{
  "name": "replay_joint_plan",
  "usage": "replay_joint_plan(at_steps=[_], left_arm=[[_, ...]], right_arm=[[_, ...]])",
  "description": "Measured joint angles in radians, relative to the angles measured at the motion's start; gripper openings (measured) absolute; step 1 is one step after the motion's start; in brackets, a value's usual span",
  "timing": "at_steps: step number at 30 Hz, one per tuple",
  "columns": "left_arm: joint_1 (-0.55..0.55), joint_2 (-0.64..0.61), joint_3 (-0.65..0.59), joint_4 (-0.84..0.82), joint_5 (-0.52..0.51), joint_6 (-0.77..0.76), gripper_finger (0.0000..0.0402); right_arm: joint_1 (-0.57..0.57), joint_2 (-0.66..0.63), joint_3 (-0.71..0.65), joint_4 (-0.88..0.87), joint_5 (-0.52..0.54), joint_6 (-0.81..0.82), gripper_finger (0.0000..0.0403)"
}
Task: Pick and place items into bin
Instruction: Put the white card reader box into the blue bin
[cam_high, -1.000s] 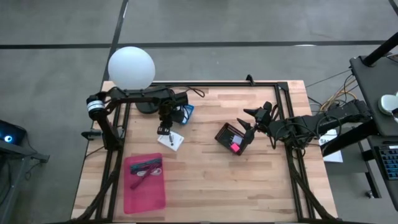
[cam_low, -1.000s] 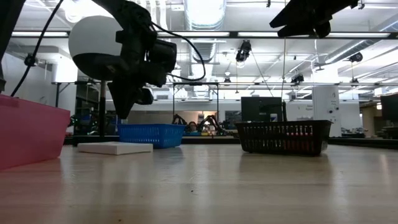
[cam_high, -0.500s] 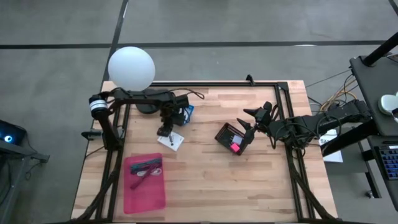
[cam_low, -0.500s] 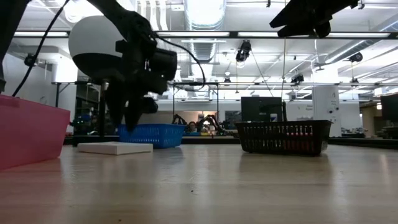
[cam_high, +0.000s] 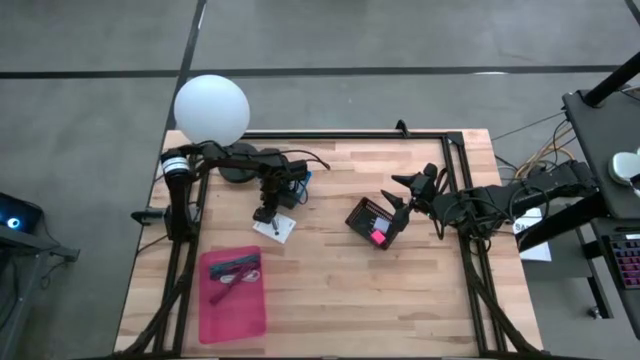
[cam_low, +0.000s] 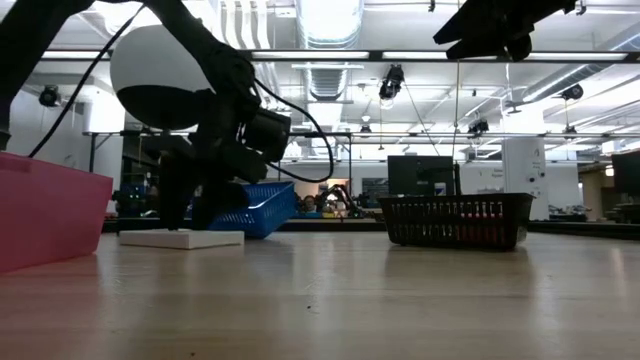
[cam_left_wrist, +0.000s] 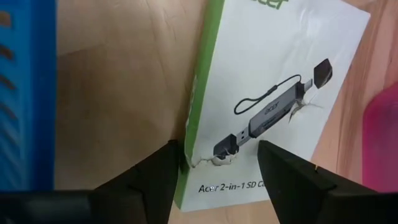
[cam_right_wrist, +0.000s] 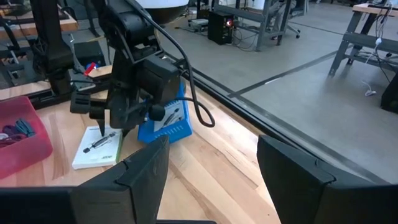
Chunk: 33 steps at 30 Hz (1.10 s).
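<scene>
Left gripper (cam_high: 264, 213) down over the white SD card reader box (cam_high: 275, 226), near the table's rear left; fingers (cam_left_wrist: 149, 180) spread apart in the left wrist view, straddling one long green-edged side of the box (cam_left_wrist: 273, 93), tips down at its surface, nothing clamped. Box flat on the wooden table (cam_high: 330, 300), printed face up, with a drawing of a black adapter on a cord; from the low view, a thin white slab (cam_low: 182, 238) under the dark gripper (cam_low: 190, 200). Just behind the box, small blue basket (cam_high: 298, 182), tipped up on one edge in the low view (cam_low: 250, 208), against the left arm's wrist; same basket seen from the right wrist view (cam_right_wrist: 165, 118) leaning beside the box (cam_right_wrist: 97, 148). Pink bin (cam_high: 233, 292) at the front left, well apart from the box, with dark and purple pen-like items (cam_high: 235, 266) inside; contents too small to name further. Black mesh basket (cam_high: 373, 222) mid-table with something magenta inside. Right gripper (cam_high: 405, 190) raised just beside that black basket, fingers (cam_right_wrist: 298, 180) wide apart and empty. White globe lamp (cam_high: 211, 109) at the table's rear left corner.
</scene>
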Motion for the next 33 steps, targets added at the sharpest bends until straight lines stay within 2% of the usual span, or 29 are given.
replay_joint_plan(at_steps=[4, 12, 16, 22, 26, 33], left_arm=[[-0.002, 0.034, -0.001, -0.002, -0.001, -0.003, 0.0176], [-0.003, -0.003, 0.029, -0.013, -0.004, 0.019, 0.0053], [-0.003, -0.022, 0.035, -0.01, -0.022, 0.023, 0.001], [-0.003, -0.028, 0.037, -0.016, -0.026, 0.018, 0.0001], [-0.003, -0.029, 0.056, -0.078, -0.034, 0.016, 0.0], [-0.003, -0.079, 0.086, -0.097, -0.041, 0.016, 0.0002]], right_arm=[[0.0, 0.0, 0.0, 0.0, 0.0, 0.004, 0.0228], [0.0, 0.0, 0.0, 0.001, 0.0, -0.002, 0.0228], [0.0, 0.0, 0.0, 0.001, 0.0, -0.006, 0.0228], [0.0, 0.0, 0.0, 0.0, 0.0, -0.01, 0.0228], [0.0, 0.0, 0.0, 0.0, 0.0, -0.01, 0.0228], [0.0, 0.0, 0.0, 0.0, 0.0, -0.014, 0.0228]])
